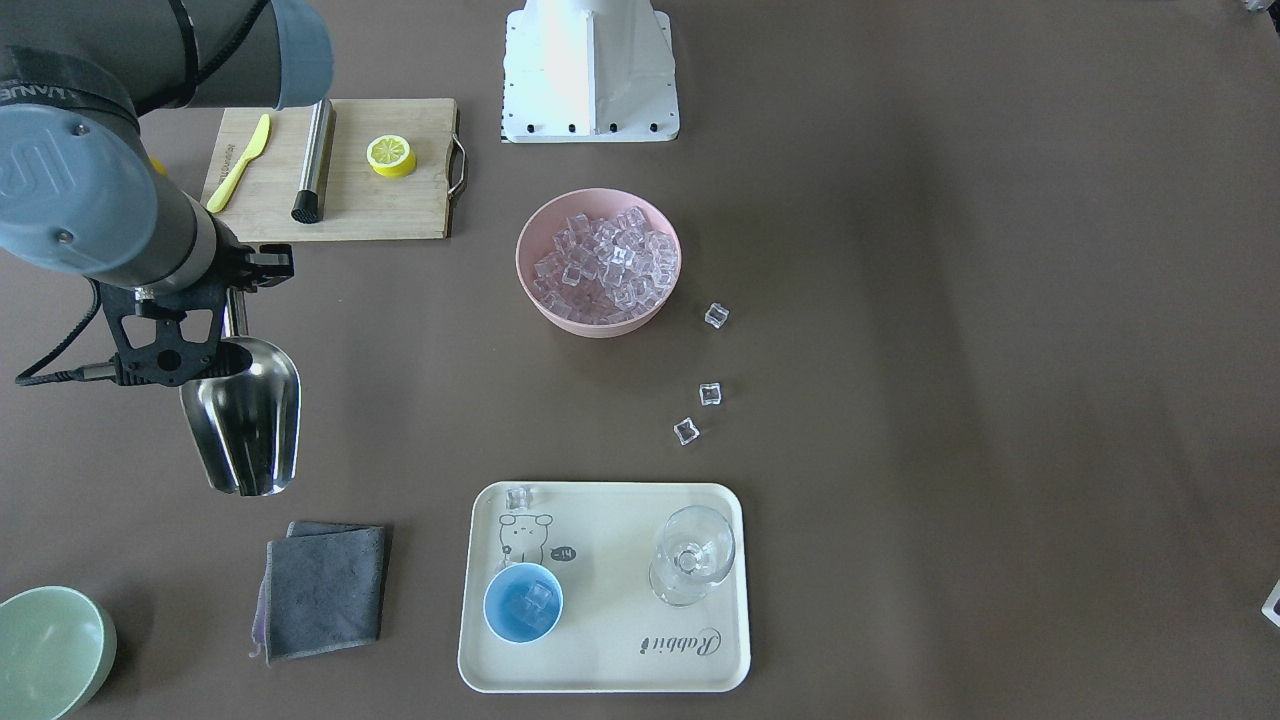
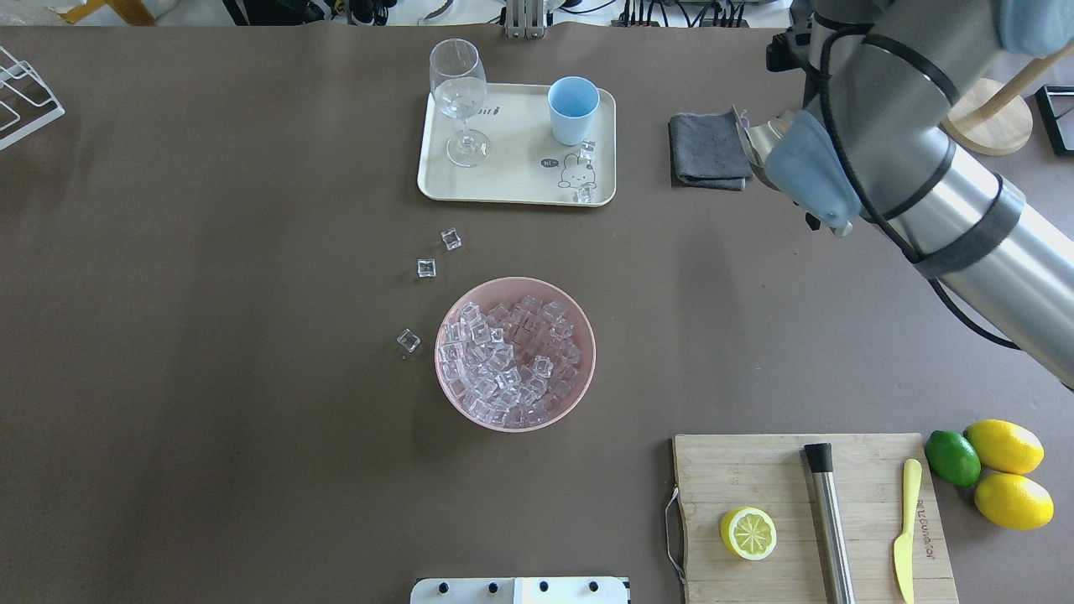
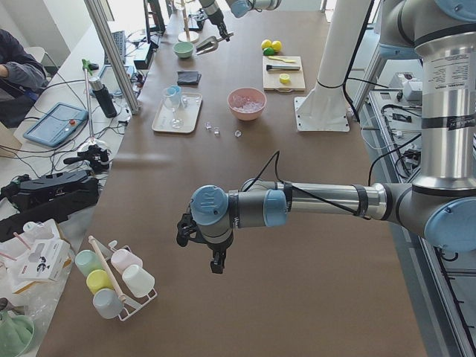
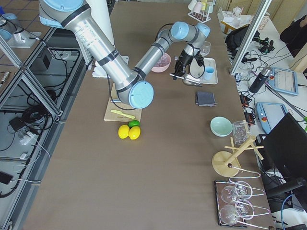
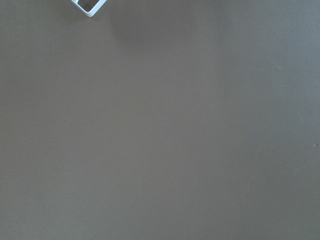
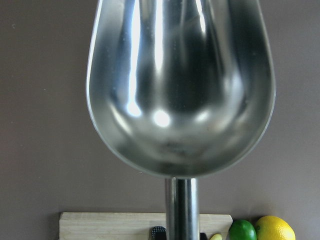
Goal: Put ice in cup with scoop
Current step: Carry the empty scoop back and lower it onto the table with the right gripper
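My right gripper is shut on the handle of the steel scoop and holds it above the table, near the grey cloth. The right wrist view shows the scoop's trough empty. The light-blue cup stands on the cream tray with a few ice cubes inside; it also shows in the overhead view. Most of the ice fills a pink bowl. My left gripper hangs over bare table far from these; I cannot tell whether it is open or shut.
Three loose cubes lie on the table between bowl and tray, and one cube on the tray. A stemmed glass stands on the tray. Grey cloth, pale green bowl, and a cutting board with steel cylinder.
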